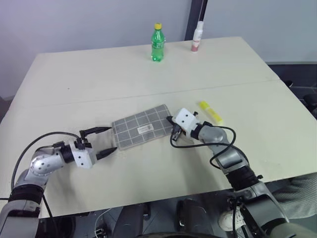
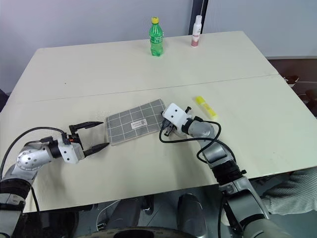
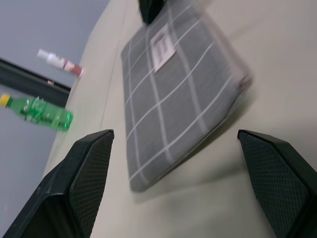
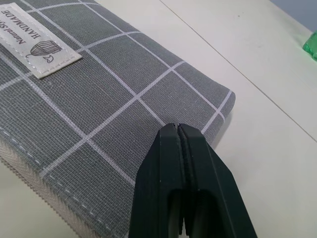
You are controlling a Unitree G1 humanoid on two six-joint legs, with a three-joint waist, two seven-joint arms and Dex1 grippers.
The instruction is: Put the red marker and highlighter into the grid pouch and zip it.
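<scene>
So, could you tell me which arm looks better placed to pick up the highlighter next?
The right one, probably. The highlighter lies on the table just beyond the right gripper, which is shut at the grid pouch's right end. The left gripper, open, sits at the pouch's left end.

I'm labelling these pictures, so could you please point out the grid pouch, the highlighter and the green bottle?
grid pouch [image 1: 143,128]: left eye view, middle of its top face.
highlighter [image 1: 210,112]: left eye view, middle of its yellow body.
green bottle [image 2: 155,39]: right eye view, its body.
</scene>
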